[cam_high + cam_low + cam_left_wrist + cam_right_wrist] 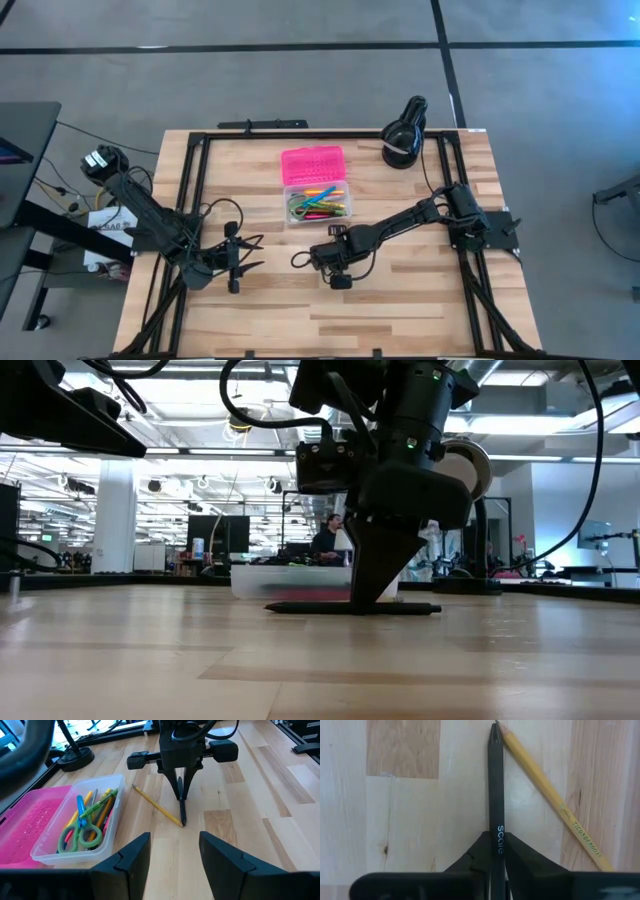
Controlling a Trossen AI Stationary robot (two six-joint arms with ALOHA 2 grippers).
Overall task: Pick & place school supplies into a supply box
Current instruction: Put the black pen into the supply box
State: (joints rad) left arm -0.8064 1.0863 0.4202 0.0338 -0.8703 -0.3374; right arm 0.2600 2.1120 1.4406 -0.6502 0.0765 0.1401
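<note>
1. The left claw (250, 256) hovered over the worktop (420, 300), its fingers (131, 856) part open and holding nothing; that arm looked to be waiting.

2. Beside it, the right claw (299, 259) stood point-down on the worktop, its fingers (520, 851) pressed together on a black pen (495, 790). The pen lay flat on the wood, not lifted.

3. A yellow pencil (551, 795) lay loose beside the pen, slanting away from it; their far tips met or nearly met, and I could not tell whether they touched.

4. By my judgement the task was nearly done: only these two items showed outside the box. The pen was being picked, and the pencil would be left after it.

5. Farther back, near the middle of the worktop, sat the supply box (318, 206), well apart from both claws. Its clear base (112, 834) lay open, and the pink lid (312, 163) was folded out flat on the far side of it.

6. The base held a heap of coloured pens and pencils, green, blue, orange and yellow among them, with green-handled scissors (80, 832) on top. The lid held nothing.

7. Farthest off, at the back right corner, stood a black lamp (404, 134), no part of the job.
</note>
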